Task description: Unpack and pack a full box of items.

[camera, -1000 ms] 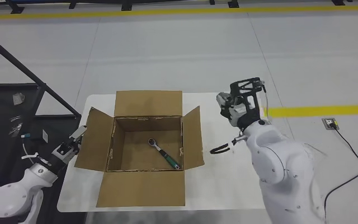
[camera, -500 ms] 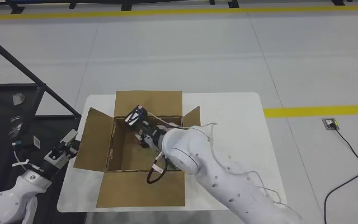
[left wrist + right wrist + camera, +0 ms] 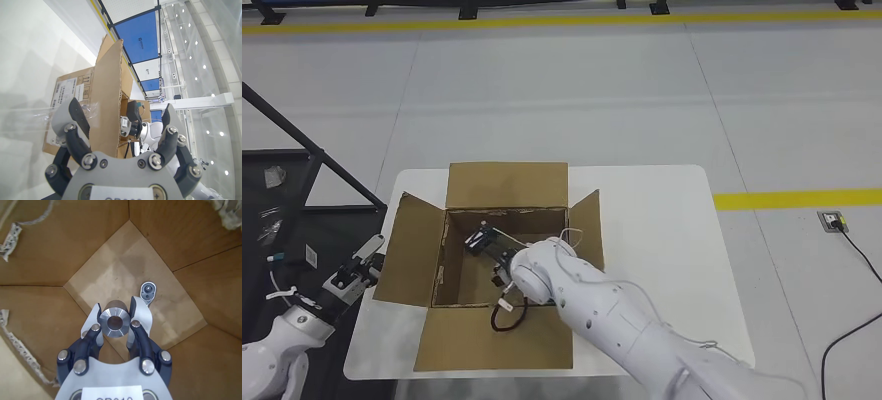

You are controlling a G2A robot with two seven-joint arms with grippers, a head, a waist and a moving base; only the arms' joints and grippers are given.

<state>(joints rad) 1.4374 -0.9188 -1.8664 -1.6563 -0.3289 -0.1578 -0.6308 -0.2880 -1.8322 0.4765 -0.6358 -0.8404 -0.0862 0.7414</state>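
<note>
With my right fingers (image 3: 140,311) pinching the short polished steel cylinder (image 3: 115,322) inside the open brown cardboard box (image 3: 56,247), just beside the chrome ratchet wrench (image 3: 148,290) on its floor, I'd lower straight down and let go only once it rests, my left fingers (image 3: 78,115) spread idle outside the box's side flap.

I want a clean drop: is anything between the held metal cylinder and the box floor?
Possibly the ratchet: its head lies beside the right gripper, its handle hidden behind it. The box floor beyond the metal cylinder looks bare.
</note>
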